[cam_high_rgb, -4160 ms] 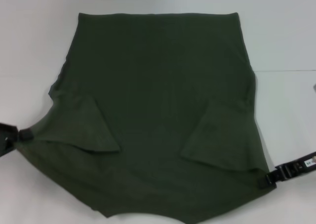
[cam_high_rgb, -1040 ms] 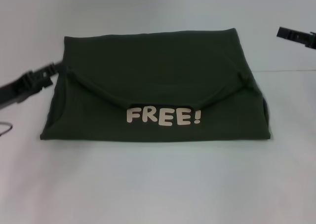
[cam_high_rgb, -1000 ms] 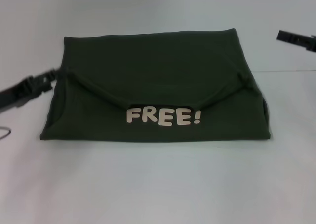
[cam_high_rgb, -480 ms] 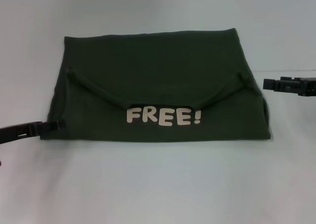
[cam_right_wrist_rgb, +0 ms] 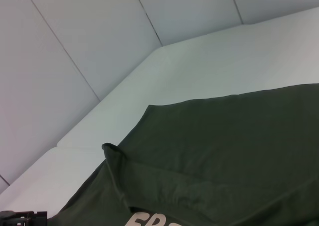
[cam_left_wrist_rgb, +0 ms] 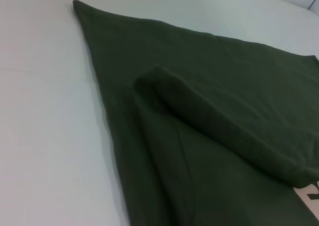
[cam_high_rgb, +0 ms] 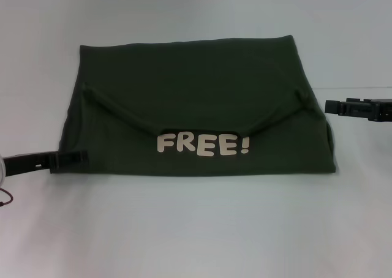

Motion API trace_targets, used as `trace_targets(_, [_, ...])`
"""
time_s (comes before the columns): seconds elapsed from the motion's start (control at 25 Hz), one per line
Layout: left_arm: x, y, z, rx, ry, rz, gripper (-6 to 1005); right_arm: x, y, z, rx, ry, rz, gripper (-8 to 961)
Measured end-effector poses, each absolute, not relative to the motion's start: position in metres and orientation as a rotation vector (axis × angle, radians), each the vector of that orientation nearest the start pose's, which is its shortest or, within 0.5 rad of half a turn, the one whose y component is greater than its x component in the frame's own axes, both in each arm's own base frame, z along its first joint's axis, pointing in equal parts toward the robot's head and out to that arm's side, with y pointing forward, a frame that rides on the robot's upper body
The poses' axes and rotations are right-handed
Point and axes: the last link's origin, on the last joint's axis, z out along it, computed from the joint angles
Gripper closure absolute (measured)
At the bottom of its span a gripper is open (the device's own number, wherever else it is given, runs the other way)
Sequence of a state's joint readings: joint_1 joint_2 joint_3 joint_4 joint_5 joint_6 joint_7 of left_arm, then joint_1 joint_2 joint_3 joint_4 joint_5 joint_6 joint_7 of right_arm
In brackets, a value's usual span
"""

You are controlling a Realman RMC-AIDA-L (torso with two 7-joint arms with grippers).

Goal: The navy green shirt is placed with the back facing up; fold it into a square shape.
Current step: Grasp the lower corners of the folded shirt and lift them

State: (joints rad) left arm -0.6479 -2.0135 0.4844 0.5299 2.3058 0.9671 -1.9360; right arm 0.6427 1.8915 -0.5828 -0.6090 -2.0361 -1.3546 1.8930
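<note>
Navy green shirt [cam_high_rgb: 190, 94] lying folded on the white worktop [cam_high_rgb: 196, 229], roughly in the middle of the head view, wider than deep. Near part folded up away from the robot, its far edge dipping in a shallow V with a small bunched knot of fabric at each upper end. White lettering "FREE!" [cam_high_rgb: 203, 144] showing just under the lowest part of that folded edge, on the folded-over flap itself. Near edge of the shirt straight; far edge straight and somewhat narrower; right-hand near corner slightly rounded and puffed.

Left claw [cam_high_rgb: 78, 158] low at the shirt's near left corner, reaching in from the left edge of the head view, tip touching or just overlapping the hem there; cannot tell whether apart, together or clamped on fabric. Thin reddish cable [cam_high_rgb: 5, 198] at the far left edge below the arm.

Right claw [cam_high_rgb: 334, 106] off the shirt's right edge, about level with the right-hand knot, just beside the cloth; contact with it not clear, and cannot tell whether apart or together.

Left wrist view: the shirt [cam_left_wrist_rgb: 209, 111] filling most of the picture, a thick rolled fold running diagonally across it. Right wrist view: the shirt [cam_right_wrist_rgb: 224, 146] with the folded flap's edge, the top of the white lettering [cam_right_wrist_rgb: 149, 220], pale wall panels [cam_right_wrist_rgb: 89, 42] beyond the worktop.
</note>
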Motion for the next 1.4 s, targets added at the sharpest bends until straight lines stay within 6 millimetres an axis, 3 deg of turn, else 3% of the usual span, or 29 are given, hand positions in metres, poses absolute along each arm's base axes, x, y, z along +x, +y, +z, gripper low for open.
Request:
trace_targets(0.88, [-0.335, 0.395, 0.025, -2.048, -1.383, -0.308, 121, 0.282, 0.402, 0.088, -2.309, 1.165, 0.650, 34])
trace_targets(1.4, [-0.335, 0.398, 0.028, -2.040, -1.368, -0.300, 358, 0.283, 0.401, 0.086, -2.310, 1.180, 0.652, 39])
